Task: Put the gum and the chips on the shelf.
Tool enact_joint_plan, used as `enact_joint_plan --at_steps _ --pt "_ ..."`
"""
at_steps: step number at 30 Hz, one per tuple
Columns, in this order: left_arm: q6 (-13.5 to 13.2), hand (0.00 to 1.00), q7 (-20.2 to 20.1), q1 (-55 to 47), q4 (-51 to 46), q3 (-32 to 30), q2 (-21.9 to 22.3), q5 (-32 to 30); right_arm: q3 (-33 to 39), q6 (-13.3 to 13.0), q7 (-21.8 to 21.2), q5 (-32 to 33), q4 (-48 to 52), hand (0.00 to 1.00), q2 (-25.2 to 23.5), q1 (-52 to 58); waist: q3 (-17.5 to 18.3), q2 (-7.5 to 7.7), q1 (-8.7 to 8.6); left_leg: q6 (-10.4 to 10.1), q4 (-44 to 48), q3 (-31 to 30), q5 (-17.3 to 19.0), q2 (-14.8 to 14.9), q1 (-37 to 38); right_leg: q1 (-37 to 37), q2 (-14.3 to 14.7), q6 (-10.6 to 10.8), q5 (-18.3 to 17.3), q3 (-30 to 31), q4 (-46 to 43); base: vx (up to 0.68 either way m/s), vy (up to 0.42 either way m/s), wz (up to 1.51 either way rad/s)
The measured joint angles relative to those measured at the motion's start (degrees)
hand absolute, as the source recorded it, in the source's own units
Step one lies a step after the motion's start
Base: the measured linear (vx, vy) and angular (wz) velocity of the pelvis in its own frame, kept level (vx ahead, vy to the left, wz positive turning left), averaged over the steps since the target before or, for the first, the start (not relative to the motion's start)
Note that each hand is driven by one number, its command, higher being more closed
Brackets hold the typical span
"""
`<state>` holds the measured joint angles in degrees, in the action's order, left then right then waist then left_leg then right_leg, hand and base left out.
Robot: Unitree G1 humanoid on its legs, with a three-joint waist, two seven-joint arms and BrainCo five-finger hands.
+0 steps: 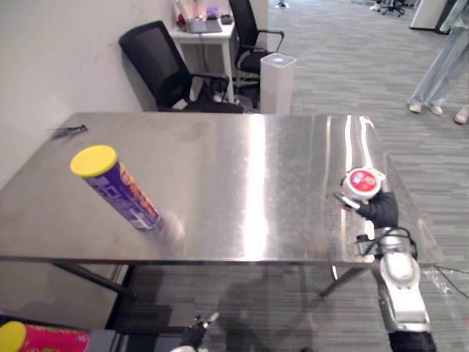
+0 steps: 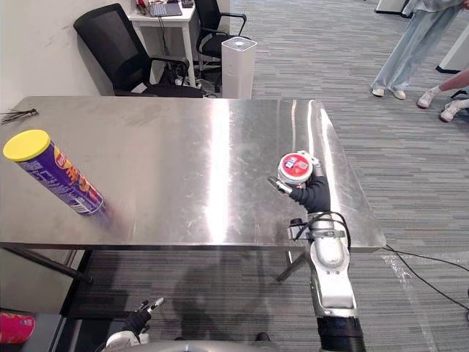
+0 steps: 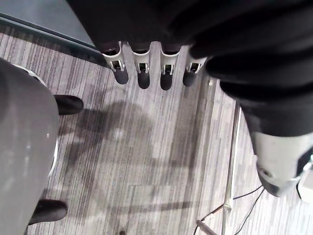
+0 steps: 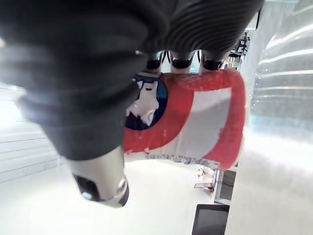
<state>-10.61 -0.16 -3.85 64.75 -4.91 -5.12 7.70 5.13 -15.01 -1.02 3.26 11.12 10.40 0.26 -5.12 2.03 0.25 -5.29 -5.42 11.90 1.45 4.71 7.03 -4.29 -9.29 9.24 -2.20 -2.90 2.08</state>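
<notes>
A purple chips can (image 1: 121, 191) with a yellow lid stands tilted on the left part of the steel table (image 1: 242, 161). The gum tub (image 1: 364, 180), round with a red and white lid, is near the table's right front edge. My right hand (image 1: 381, 209) is shut on it from the near side; in the right wrist view the fingers and thumb curl round the red tub (image 4: 195, 117). My left hand (image 2: 135, 323) hangs low below the table's front edge, holding nothing. Its fingers (image 3: 142, 73) are relaxed over the floor.
A pink can with a yellow lid (image 1: 44, 341) lies low at the front left. A small black object (image 1: 69, 132) rests on the table's far left. Behind the table stand a black office chair (image 1: 165, 66), a white desk (image 1: 201, 33) and a white bin (image 1: 277, 81). A person's legs (image 1: 440, 66) are at the far right.
</notes>
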Motion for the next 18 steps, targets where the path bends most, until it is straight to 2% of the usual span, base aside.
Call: enact_joint_plan --at_steps 5,11,18 --pt "0.0 0.00 0.0 -0.5 -0.9 -0.1 0.1 0.0 3.4 -0.3 -0.8 0.2 3.9 1.00 0.1 1.4 -0.1 0.18 -0.15 0.0 0.0 -0.4 0.0 0.0 -0.1 0.0 -0.1 -0.1 -0.1 -0.3 -0.2 0.00 0.000 0.03" --pt "0.0 0.00 -0.1 -0.9 -1.1 -1.8 0.4 0.0 4.1 -0.5 -0.9 3.7 4.3 1.00 0.1 3.3 -0.1 0.24 -0.52 0.1 0.0 -2.7 -0.3 -0.2 -0.4 -0.9 -0.4 -0.7 -0.6 -2.5 -0.6 -0.01 -0.012 0.19" --pt "0.1 0.00 -0.2 -0.9 -1.4 -1.8 -0.1 0.1 5.0 -0.5 -0.9 4.2 6.2 1.00 -0.2 3.9 -0.6 0.76 -0.88 -0.2 1.9 -7.0 -0.8 -0.2 -2.7 2.1 -1.2 -1.5 -5.8 -5.6 -10.2 -0.02 -0.029 0.31"
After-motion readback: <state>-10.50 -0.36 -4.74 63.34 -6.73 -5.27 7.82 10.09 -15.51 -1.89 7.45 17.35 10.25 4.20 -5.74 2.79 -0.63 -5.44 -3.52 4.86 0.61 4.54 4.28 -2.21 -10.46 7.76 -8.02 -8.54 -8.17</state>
